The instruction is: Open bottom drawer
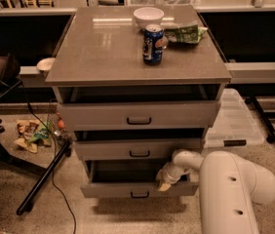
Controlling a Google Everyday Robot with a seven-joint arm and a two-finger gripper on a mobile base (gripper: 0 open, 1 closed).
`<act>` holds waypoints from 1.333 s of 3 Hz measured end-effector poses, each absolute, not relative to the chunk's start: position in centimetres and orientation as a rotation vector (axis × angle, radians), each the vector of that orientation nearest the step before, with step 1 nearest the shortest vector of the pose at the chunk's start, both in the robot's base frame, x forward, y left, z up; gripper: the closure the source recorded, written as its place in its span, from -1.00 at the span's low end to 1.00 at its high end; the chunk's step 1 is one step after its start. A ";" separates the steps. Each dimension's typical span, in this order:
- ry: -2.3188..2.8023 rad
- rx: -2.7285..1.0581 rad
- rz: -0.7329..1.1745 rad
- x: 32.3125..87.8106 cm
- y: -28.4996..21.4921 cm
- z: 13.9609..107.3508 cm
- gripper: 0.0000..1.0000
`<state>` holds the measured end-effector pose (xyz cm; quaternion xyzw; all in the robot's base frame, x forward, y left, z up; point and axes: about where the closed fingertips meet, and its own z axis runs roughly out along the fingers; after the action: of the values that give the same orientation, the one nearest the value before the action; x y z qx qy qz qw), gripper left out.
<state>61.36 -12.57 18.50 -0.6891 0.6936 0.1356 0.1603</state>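
Observation:
The bottom drawer point(113, 189) is the lowest of three grey drawer fronts, with a small black loop handle point(139, 195) at its centre. It stands pulled out, showing a dark gap behind its front. My gripper point(166, 182) sits at the drawer's top edge, right of the handle, at the end of my white arm point(230, 194). The middle drawer point(139, 149) and the top drawer point(138, 115) stand slightly out above it.
On the cabinet top point(103, 48) are a white bowl point(148, 16), a blue can point(153, 44) and a green snack bag point(186, 33). A clear plastic bin point(235, 126) lies on the floor to the right. A black stand leg point(40, 179), a cable and wrappers point(30, 133) lie to the left.

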 end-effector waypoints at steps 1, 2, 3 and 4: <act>1.981 -1.968 0.387 61.4 -12.6 18.5 -0.09; 1.981 -1.968 0.387 61.4 -12.6 18.5 -0.57; 1.979 -2.005 0.417 60.6 -12.1 18.0 -0.99; 1.992 -2.043 0.458 59.1 -11.7 17.2 -1.00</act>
<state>59.05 -11.70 17.19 -0.7012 0.6840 0.1574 0.1254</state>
